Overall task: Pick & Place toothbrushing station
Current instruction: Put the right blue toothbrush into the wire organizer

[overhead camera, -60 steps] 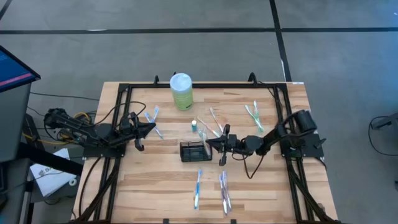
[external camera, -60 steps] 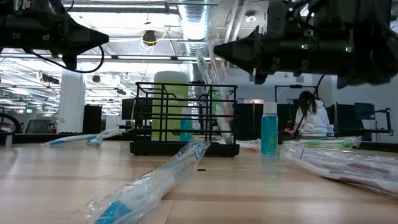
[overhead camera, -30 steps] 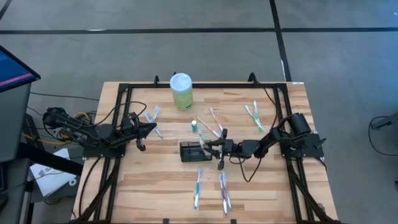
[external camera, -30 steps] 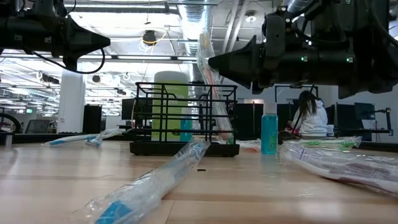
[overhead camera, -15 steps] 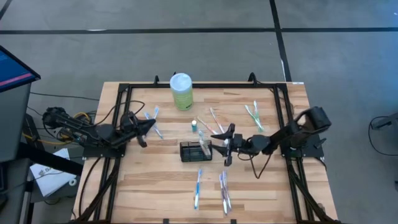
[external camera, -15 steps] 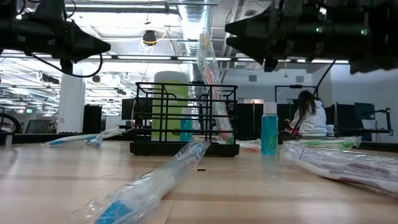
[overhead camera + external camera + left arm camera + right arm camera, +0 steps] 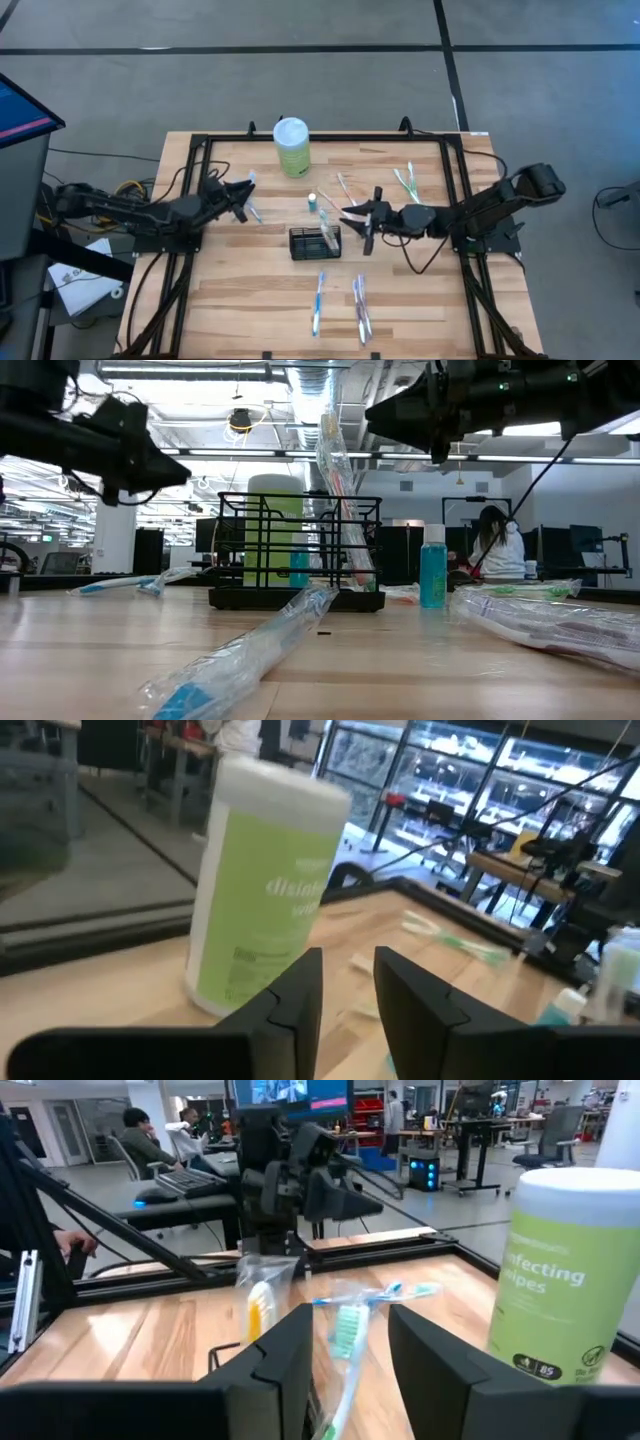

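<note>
Right jaws (image 7: 366,222) spread, holding nothing, now hovering just right of toothbrushing station (image 7: 314,242), having backed off from it since a second ago. Wrapped toothbrush (image 7: 340,480) now standing tilted inside station, left there at release. Judgement: one placement done. Left jaws (image 7: 243,195) parting slightly, empty, having advanced toward wrapped brushes (image 7: 246,190) at far left of worktop (image 7: 250,300). Judgement: next pick starting. Station sitting upright at worktop centre. Green bottle (image 7: 291,146) standing far behind.
</note>
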Robot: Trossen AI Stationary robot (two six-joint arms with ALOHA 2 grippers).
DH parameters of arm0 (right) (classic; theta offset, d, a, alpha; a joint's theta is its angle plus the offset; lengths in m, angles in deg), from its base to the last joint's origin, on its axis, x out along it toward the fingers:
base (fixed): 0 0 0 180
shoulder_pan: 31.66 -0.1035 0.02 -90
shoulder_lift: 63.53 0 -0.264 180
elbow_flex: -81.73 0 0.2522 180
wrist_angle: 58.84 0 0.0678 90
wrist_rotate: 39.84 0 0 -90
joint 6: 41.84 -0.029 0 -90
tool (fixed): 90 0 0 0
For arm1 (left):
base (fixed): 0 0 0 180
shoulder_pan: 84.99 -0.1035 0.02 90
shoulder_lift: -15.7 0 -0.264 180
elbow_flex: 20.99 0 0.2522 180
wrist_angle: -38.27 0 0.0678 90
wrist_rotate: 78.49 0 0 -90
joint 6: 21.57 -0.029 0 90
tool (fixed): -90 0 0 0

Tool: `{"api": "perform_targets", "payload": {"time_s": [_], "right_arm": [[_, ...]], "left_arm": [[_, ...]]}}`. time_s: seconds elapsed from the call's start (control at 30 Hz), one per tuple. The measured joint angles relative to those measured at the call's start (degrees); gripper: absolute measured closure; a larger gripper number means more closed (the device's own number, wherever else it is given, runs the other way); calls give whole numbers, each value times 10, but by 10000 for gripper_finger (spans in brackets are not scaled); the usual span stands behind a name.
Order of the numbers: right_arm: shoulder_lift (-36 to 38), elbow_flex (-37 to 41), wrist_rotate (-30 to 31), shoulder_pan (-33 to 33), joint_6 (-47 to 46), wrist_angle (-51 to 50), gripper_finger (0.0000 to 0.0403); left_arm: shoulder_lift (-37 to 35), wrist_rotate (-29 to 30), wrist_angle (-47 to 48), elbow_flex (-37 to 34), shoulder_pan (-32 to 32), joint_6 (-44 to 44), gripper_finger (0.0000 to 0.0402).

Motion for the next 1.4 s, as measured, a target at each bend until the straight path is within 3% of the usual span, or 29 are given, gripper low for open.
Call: {"api": "perform_targets", "payload": {"time_s": [0.23,0.5,0.63,0.9,1.4], "right_arm": [[30,0,-2,24,-14,-45,277],[35,0,-4,48,-23,-77,279],[35,0,-4,60,-34,-88,278],[35,0,-4,69,-35,-93,280],[35,0,-4,66,-35,-97,280]], "left_arm": [[56,-152,14,0,-135,73,309],[101,-287,15,0,-270,99,309],[131,-349,103,39,-331,99,309],[201,-368,253,140,-390,83,309],[293,-411,289,162,-424,53,298]]}}
